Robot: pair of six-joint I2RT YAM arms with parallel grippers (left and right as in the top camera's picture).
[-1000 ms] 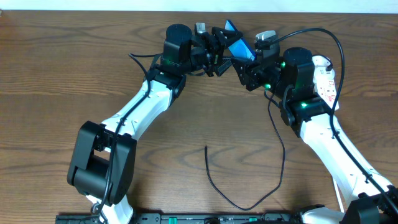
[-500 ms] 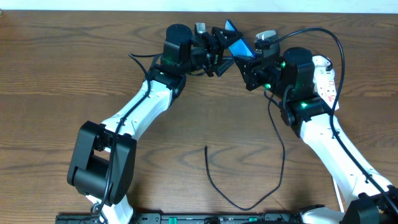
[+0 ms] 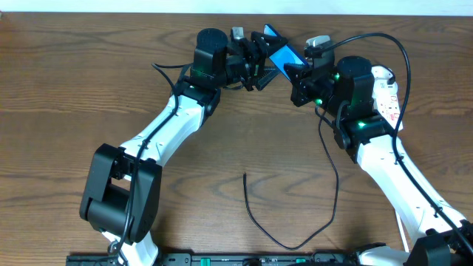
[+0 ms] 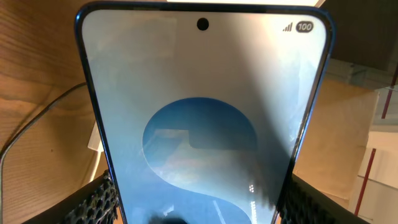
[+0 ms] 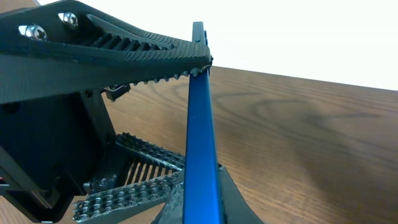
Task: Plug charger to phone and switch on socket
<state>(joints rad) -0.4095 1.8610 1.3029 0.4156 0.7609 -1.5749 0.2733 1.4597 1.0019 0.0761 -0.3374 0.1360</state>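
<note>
Phone [image 3: 278, 53] screen bright blue; charger [image 3: 246, 193] blk; socket [image 3: 387, 96] wht, red marks; table [image 3: 74, 89] brn woodgrain

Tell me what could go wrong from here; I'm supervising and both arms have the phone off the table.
The left jaws and right jaws both grip the phone in mid-air; arms moving out of step could twist or drop it. The charger lies apart on the table with no jaws free; releasing one grip may let the phone tilt. The socket sits partly under the right arm, awkward to switch.
</note>
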